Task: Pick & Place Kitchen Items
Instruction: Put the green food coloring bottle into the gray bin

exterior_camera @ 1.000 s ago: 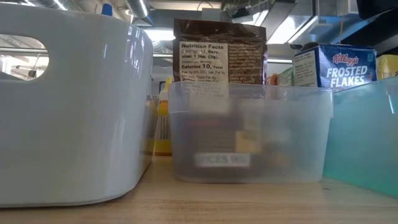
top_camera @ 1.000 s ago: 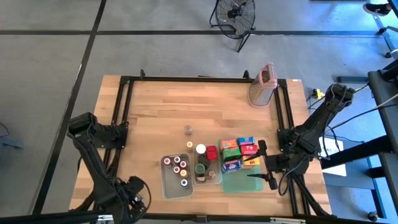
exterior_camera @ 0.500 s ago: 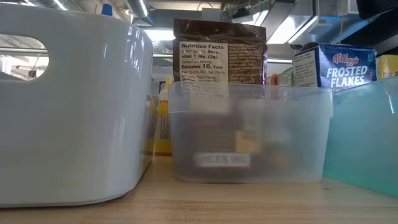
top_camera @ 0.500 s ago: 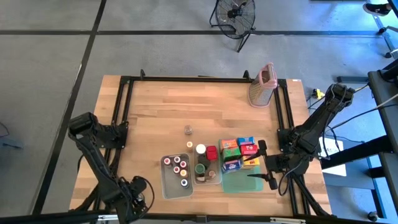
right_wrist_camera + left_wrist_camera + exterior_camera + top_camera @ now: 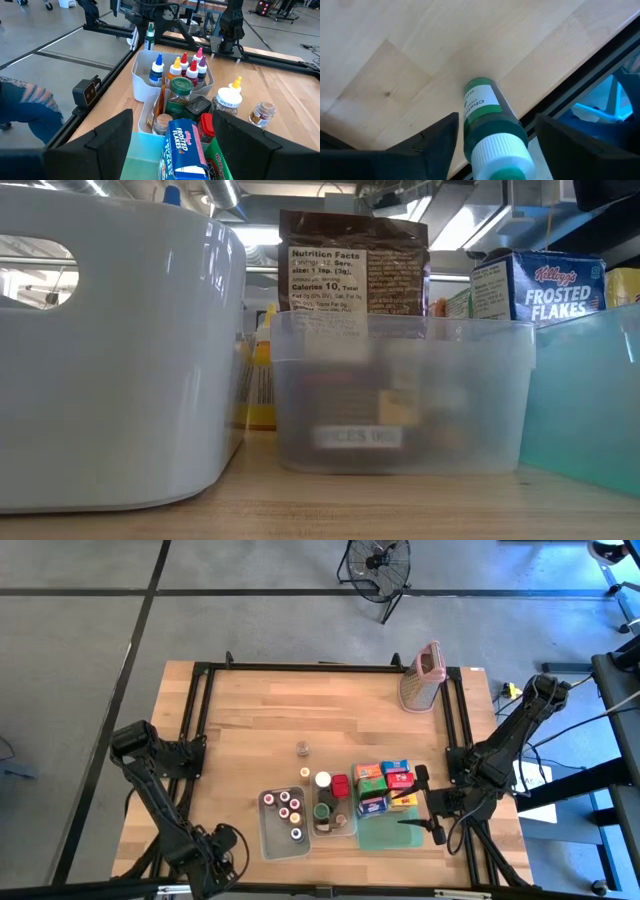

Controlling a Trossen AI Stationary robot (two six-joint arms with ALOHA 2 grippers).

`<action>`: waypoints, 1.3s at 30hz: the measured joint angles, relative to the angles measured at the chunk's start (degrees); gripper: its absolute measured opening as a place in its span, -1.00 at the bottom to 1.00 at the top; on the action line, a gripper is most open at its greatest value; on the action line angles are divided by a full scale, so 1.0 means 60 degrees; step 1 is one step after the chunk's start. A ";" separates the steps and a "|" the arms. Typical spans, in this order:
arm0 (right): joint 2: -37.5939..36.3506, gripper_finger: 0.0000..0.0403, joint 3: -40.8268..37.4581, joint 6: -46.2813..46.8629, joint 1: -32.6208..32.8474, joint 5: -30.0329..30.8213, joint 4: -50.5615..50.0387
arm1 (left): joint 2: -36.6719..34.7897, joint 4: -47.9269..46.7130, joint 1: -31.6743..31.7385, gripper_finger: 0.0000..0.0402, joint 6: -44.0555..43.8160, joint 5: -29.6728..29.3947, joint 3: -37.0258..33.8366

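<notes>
A green bottle with a white cap [image 5: 487, 112] stands on the wood at the table's near left edge; it also shows far off in the right wrist view [image 5: 150, 34]. My left gripper [image 5: 496, 119] points down over it, open, with one finger on each side and a gap to the bottle. In the high view my left gripper [image 5: 222, 852] hides the bottle. My right gripper [image 5: 415, 802] hovers open and empty at the right side of the green tray [image 5: 400, 838], which holds colourful cartons [image 5: 384, 788]. A small jar [image 5: 302, 748] stands alone on the table.
A pale tub of small capped bottles [image 5: 285, 820] and a clear tub of jars [image 5: 333, 812] stand side by side left of the tray. A metal grater with a pink top [image 5: 422, 675] stands at the far right. Black frame rails [image 5: 200, 740] run along the table's sides.
My left gripper has come down a little toward the table top. Nothing else has moved.
</notes>
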 joint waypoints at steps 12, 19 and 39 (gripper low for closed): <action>0.0000 0.37 0.0000 0.0000 0.0000 0.0000 -0.0001 | -0.0007 -0.0040 0.0000 -0.28 0.0918 0.0015 0.0000; 0.0000 0.37 0.0000 0.0000 0.0000 0.0004 -0.0004 | -0.0007 -0.0044 0.0030 -0.28 0.1539 0.0096 0.0060; 0.0000 0.36 0.0000 0.0003 0.0004 0.0000 -0.0288 | -0.0153 -0.2497 0.2308 -0.25 0.6805 0.0545 0.4417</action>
